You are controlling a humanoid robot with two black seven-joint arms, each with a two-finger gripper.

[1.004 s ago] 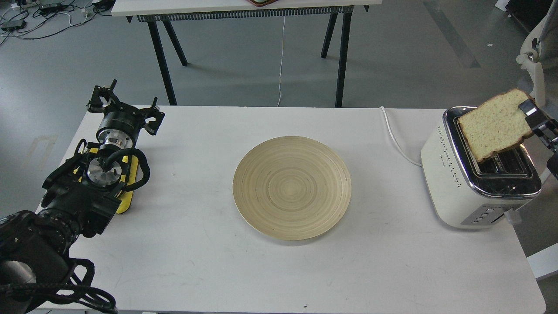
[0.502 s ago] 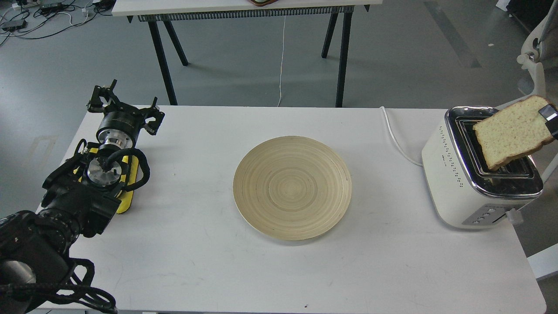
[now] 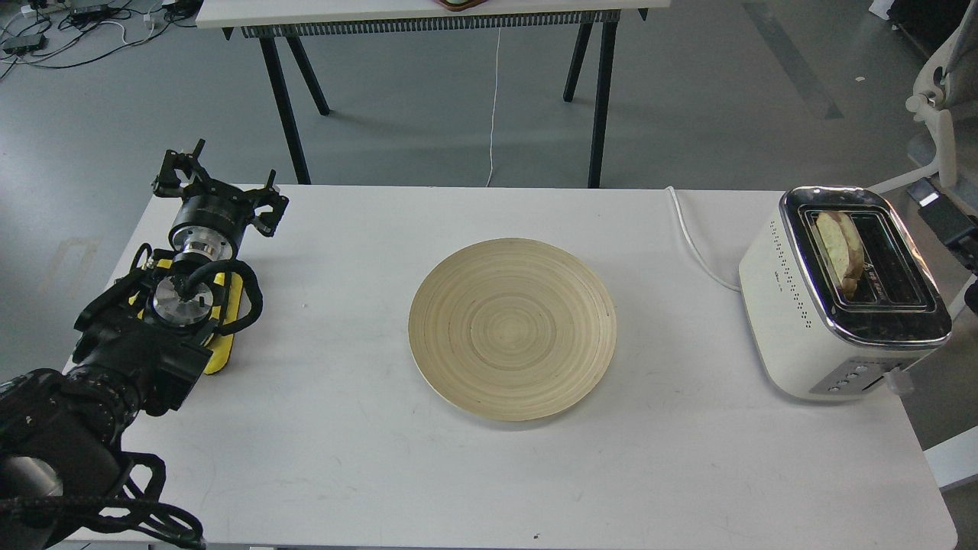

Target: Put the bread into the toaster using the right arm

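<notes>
The bread [image 3: 839, 253] stood on edge in the left-hand slot of the toaster [image 3: 802, 336], sunk in so that only its crust and a strip of pale crumb showed above the chrome top. The second slot beside it was dark. The toaster sat at the right end of the white bench [image 3: 344, 473], its button row facing the near edge, with a white cord [image 3: 695, 244] running from its rear along the bench surface.

The right gripper [image 3: 947, 221] was visible only in part at the right edge of the view, just beside the toaster and clear of the bread; whether its fingers were spread or pressed together could not be determined.

The left gripper [image 3: 218, 187] lay at the far left corner of the bench, its fingers spread apart and holding nothing. A yellow part [image 3: 221, 336] showed beneath that arm.

A round wooden plate [image 3: 512, 328] sat at the centre of the bench, well apart from both the toaster and the left arm.
</notes>
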